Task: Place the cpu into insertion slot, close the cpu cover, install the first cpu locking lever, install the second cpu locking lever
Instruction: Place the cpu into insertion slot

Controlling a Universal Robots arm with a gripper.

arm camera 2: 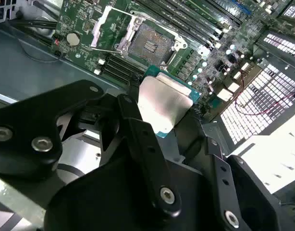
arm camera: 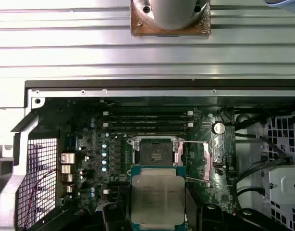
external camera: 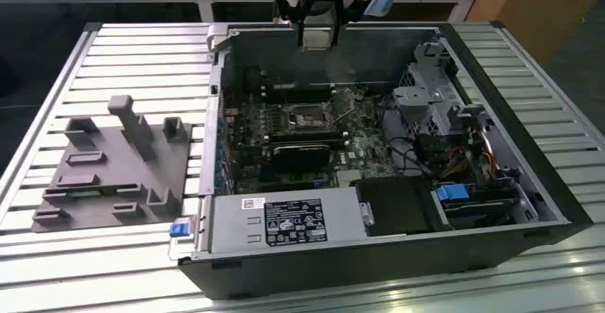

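Observation:
My gripper hangs above the far wall of the open computer case, shut on the cpu. The cpu is a flat square chip with a dull silver top, pinched by its edges between the black fingers. In the first wrist view the cpu sits just short of the insertion slot, well above it. The insertion slot lies bare with its dark centre showing, and appears on the green board in the exterior view. The cpu cover is swung open beside the slot.
A grey fixture with pegs lies on the slatted table at the exterior view's left. Inside the case are a black block, a power supply, a drive cage and cables. Long memory slots run beside the socket.

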